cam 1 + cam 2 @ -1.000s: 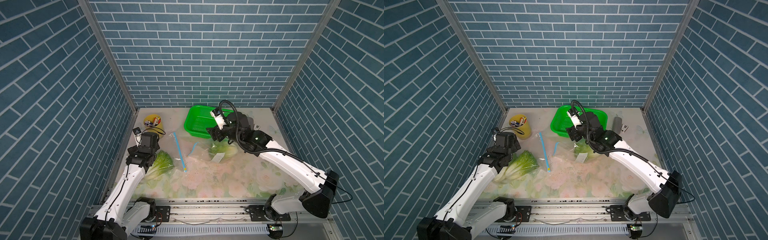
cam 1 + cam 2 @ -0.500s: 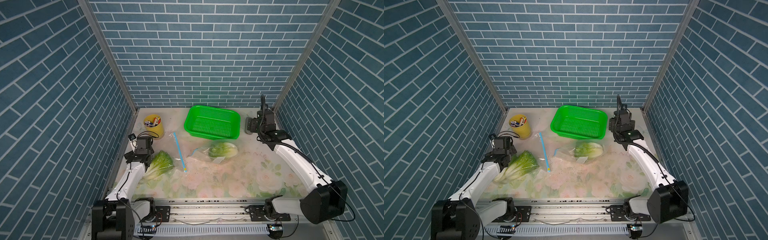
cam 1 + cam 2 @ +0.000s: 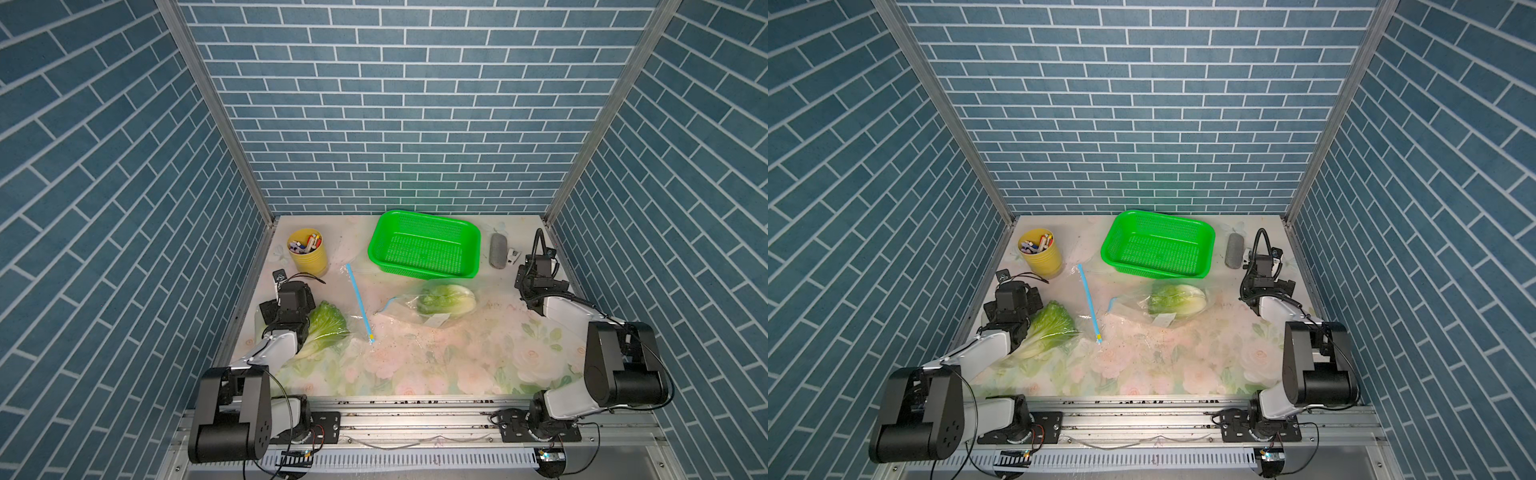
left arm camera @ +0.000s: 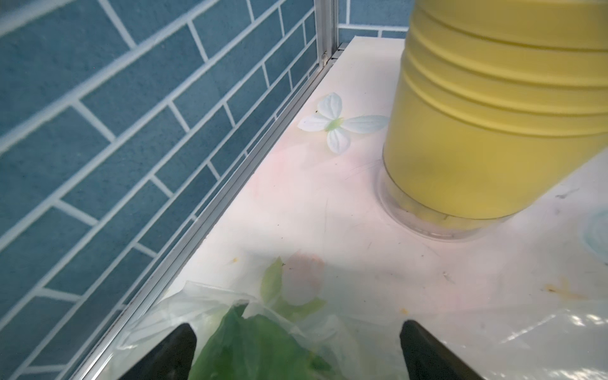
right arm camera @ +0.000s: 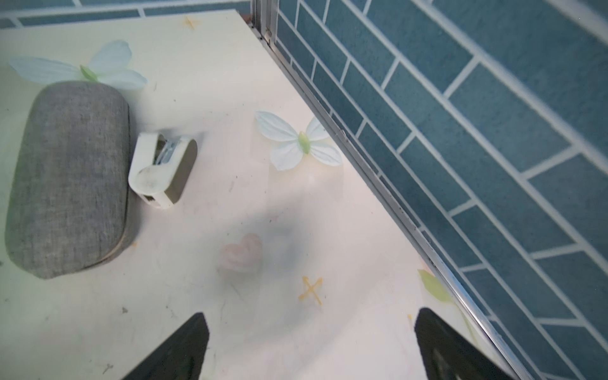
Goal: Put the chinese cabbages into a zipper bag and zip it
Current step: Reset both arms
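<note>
Wrist views show my left gripper (image 4: 297, 329) and right gripper (image 5: 309, 319) wide apart, empty. One cabbage (image 3: 326, 328) lies bagged near left, a second cabbage (image 3: 446, 299) mid-table; an unsealed zip (image 3: 359, 301) could let leaves slip out.

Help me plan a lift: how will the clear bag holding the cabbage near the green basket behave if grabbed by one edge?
The clear bag looks thin and crumpled, so it will probably flop and sag. The cabbage fills one end, so the weight likely swings there. The film glints, so it may slip.
</note>
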You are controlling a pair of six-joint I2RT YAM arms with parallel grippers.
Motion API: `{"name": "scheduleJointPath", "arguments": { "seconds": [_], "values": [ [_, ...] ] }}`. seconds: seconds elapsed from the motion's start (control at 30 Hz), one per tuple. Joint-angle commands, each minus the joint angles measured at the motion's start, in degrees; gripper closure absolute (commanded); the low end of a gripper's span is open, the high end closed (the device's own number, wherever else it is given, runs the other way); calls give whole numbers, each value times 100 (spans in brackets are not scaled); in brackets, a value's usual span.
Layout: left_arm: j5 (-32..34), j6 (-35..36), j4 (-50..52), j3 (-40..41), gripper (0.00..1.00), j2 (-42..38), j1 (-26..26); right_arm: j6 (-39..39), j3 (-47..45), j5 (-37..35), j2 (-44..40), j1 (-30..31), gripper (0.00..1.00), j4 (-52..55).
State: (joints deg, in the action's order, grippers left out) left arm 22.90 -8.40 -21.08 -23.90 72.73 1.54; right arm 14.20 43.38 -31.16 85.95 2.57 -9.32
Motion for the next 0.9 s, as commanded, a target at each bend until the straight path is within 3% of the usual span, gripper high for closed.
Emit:
{"name": "scheduleJointPath", "arguments": {
  "seconds": [0.0, 0.13, 0.33, 0.5, 0.63, 0.87],
  "values": [
    [-538, 279, -1124, 50, 1, 233, 22, -567, -315, 707, -40, -176, 2, -1668],
    [-939, 386, -1986, 264, 1, 554, -14, -832, -508, 1118, -3, -346, 1, -2267],
    [-229, 1007, -2107, 28, 1, 1038, -726, -1224, -1036, 2130, 190, -404, 1, -3476],
    [-219, 1045, -2012, -65, 1, 1119, -779, -923, -855, 2324, -92, -397, 1, -2850],
    [-438, 959, -1778, -199, 1, 1165, -646, -774, -1115, 2061, -802, -399, 1, -2309],
    [-461, 946, -1757, -212, 1, 1165, -629, -847, -1435, 2188, -1012, -403, 1, -2328]
  ]
}}
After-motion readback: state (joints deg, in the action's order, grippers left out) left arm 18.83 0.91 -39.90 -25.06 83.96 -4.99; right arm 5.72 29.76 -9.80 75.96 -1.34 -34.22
